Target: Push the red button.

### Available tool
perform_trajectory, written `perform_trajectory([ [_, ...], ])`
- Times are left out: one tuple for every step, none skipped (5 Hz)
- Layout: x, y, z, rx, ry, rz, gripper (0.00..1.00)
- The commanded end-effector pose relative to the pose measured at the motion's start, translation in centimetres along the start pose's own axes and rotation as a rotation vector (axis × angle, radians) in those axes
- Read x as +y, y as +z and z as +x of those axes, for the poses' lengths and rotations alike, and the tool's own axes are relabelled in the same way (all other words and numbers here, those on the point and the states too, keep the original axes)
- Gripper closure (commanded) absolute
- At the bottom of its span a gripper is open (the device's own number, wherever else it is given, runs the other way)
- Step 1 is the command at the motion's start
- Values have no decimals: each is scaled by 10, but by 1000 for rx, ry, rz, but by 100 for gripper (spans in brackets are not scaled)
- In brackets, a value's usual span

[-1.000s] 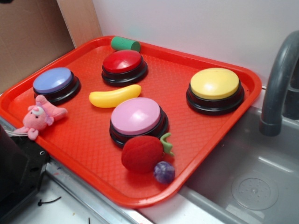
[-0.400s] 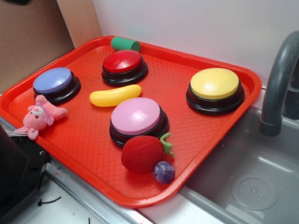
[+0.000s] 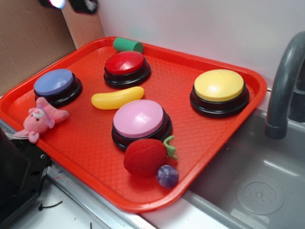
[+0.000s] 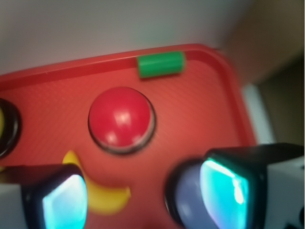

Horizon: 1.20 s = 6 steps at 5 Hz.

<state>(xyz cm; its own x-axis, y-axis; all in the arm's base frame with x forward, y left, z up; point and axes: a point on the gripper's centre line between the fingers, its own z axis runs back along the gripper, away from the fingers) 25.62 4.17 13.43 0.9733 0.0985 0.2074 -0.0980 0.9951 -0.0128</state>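
Note:
The red button (image 3: 125,63) (image 4: 121,118), a glossy red dome on a black base, stands at the back of the red tray (image 3: 217,133), just in front of a green cylinder (image 3: 127,45) (image 4: 160,64). My gripper (image 3: 71,4) (image 4: 143,198) shows only as a dark blurred shape at the top left edge of the exterior view, high above the tray and left of the button. In the wrist view its two fingers (image 4: 64,200) stand wide apart with nothing between them, and the button lies ahead of them.
The tray also carries a blue button (image 3: 56,83), a yellow banana (image 3: 117,98), a pink button (image 3: 139,120), a yellow button (image 3: 219,88), a fuzzy strawberry (image 3: 145,156), a purple ball (image 3: 167,175) and a pink plush (image 3: 42,118). A sink (image 3: 257,181) and faucet (image 3: 286,81) lie right.
The gripper has come into the exterior view at the top left edge; one second ago it was out of the picture. Nothing on the tray has moved.

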Motion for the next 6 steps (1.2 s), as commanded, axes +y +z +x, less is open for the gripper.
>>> perform_trajectory([
  [-8, -44, 24, -21, -105, 26, 0],
  [-6, -64, 22, -66, -124, 41, 0],
  [-4, -79, 23, -42, -150, 58, 0],
  [-5, -87, 19, -42, -143, 34, 0],
  [-10, -79, 14, -8, -140, 43, 0],
  [-12, -52, 11, 49, -146, 75, 0],
])
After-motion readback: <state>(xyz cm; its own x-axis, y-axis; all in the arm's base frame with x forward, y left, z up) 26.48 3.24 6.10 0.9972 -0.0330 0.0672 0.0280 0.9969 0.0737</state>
